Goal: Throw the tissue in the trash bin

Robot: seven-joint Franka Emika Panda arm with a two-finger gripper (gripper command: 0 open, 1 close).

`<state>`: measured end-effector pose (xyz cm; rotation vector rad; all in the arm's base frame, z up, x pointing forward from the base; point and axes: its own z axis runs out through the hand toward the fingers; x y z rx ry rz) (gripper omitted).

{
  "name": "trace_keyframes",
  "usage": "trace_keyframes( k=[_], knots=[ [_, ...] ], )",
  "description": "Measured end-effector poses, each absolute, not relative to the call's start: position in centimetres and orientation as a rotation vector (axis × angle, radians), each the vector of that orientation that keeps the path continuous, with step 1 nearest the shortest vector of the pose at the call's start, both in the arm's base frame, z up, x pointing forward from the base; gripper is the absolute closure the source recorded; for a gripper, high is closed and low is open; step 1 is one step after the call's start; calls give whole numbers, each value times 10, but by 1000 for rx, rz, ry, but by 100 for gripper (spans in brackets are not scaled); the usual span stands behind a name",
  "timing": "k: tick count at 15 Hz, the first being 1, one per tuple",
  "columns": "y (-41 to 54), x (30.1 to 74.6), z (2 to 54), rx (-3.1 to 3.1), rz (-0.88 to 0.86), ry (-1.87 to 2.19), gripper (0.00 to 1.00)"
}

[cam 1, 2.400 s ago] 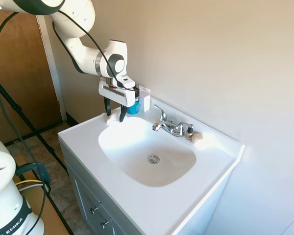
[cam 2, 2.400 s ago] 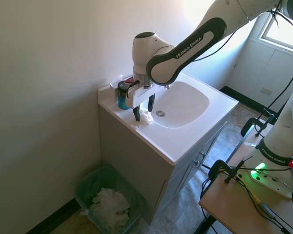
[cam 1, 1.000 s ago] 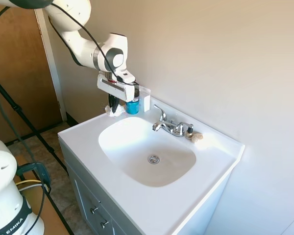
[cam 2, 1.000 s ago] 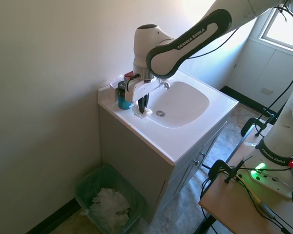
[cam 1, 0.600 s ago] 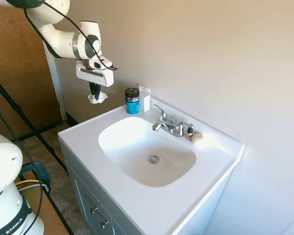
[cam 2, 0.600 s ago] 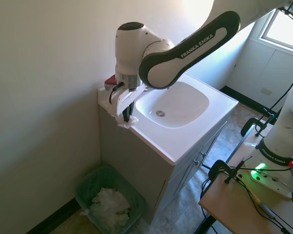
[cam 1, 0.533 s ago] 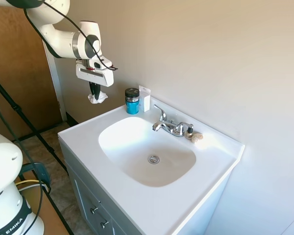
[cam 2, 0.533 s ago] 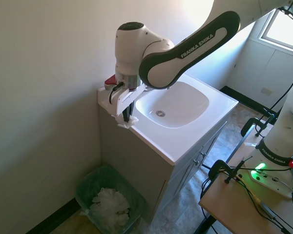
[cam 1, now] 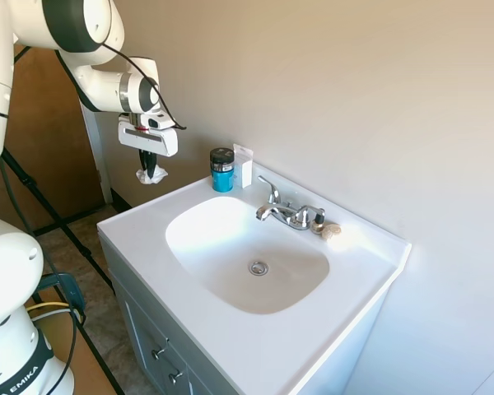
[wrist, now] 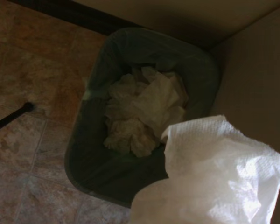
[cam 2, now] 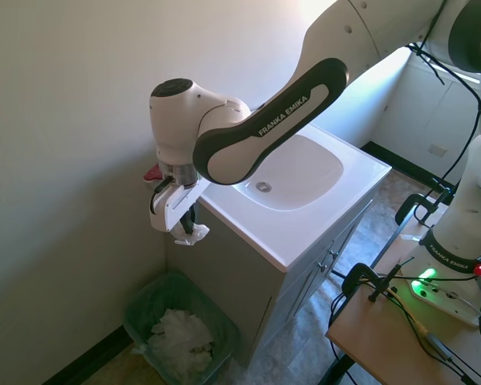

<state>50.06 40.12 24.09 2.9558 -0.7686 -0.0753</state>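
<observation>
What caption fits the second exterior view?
Gripper holding a tissue above the trash bin beside the sink cabinet.

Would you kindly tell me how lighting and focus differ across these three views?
First exterior view: even light, sharp. Second exterior view: window glare at upper right, the trash bin in shade. Wrist view: dim, the bin soft, the tissue close, bright and blurred at its edges.

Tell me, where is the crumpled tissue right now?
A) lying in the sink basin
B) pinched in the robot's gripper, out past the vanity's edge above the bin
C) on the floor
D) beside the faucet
B: the tissue hangs from the shut gripper, above the trash bin.
</observation>
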Motion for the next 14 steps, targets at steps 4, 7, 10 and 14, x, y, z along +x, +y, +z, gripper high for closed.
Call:
trace_keyframes(
  k=[4,7,10,14],
  knots=[
    [404,504,245,2949,-79,-768,0],
    [406,508,254,2942,-80,-768,0],
    [408,511,259,2940,-79,-769,0],
    [407,518,274,2957,-48,-787,0]
  ],
)
